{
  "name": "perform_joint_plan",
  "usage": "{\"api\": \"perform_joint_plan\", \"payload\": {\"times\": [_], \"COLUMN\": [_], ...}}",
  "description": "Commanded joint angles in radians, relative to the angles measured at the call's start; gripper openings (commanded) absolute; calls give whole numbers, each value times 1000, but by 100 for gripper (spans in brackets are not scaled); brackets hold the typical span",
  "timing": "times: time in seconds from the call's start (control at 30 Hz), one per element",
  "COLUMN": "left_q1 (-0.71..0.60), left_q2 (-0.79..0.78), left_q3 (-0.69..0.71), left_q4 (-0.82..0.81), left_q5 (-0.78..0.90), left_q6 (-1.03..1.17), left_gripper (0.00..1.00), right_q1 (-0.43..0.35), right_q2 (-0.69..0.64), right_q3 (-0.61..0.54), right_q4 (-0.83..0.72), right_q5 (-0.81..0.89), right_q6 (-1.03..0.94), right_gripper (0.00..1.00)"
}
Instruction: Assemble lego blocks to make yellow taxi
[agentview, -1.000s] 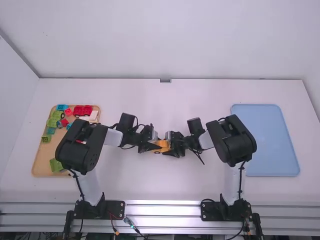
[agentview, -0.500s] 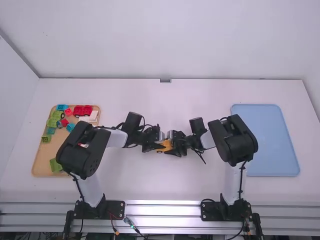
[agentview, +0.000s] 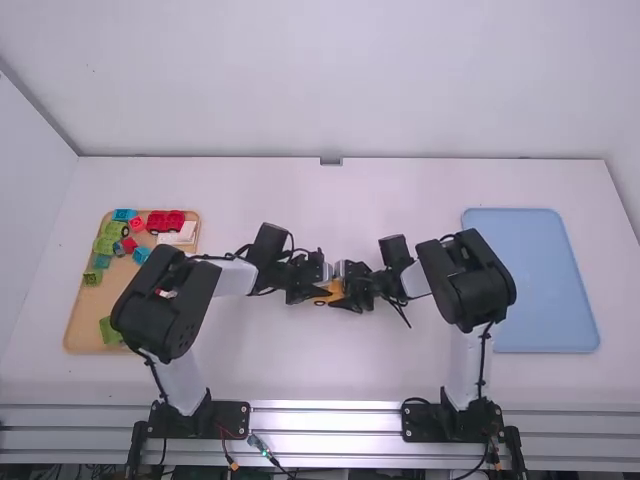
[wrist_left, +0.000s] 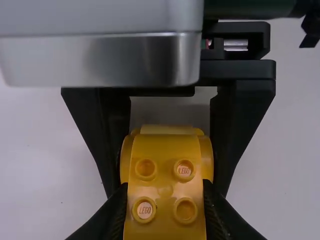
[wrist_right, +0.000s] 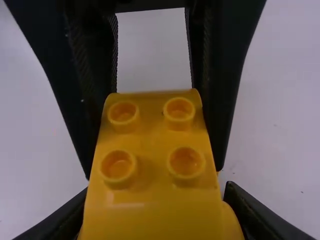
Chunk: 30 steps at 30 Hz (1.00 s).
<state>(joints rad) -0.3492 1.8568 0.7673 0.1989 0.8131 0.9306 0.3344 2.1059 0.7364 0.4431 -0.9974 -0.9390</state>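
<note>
Yellow plastic makes up the taxi body (agentview: 333, 291), and it lies directly between my two sets of jaws, its long axis seemingly running from one to the other across the bench (agentview: 400, 190). Neither arm is clearly nearer: I have the left gripper (wrist_left: 165, 200) at one end and the right gripper (wrist_right: 155, 200) at the other. Only the left jaws are drawn in against its sides, parted only by its width, and the right jaws are part open around it, so I read it as pinched from the left end only. Studs face me in each wrist view. I cannot tell whether this is one piece or two being joined.

The left arm (agentview: 165, 300) and the right arm (agentview: 465, 285) are bent, their forearms turned inward so the grippers meet nearly head-on. With the jaws facing like this, I would press or pull along that shared line; any skew between the wrists could twist the joint or pop a block loose. Beyond the left jaws, on that arm's outer side, the wooden tray (agentview: 76, 320) carries loose blocks, among them a red wheeled block (agentview: 165, 222). Beyond the right jaws, past the arm, lies the blue tray (agentview: 535, 280).
</note>
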Motion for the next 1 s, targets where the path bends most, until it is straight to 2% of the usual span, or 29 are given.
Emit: {"api": "perform_joint_plan", "payload": {"times": [0.0,0.27,0.43,0.97], "left_q1": [-55,-40,-44,-37], "left_q2": [77,77,77,31], "left_q3": [-43,-42,-41,-42], "left_q4": [-21,0,22,18], "left_q5": [-149,-92,-92,-92], "left_q6": [8,7,-2,0], "left_gripper": [13,15,26,31], "right_q1": [26,26,26,26], "right_q2": [15,15,15,15], "right_q3": [10,10,10,10], "right_q4": [-2,-2,-2,-2], "right_q5": [9,10,10,11], "right_q6": [18,18,23,26], "right_gripper": [62,62,62,63]}}
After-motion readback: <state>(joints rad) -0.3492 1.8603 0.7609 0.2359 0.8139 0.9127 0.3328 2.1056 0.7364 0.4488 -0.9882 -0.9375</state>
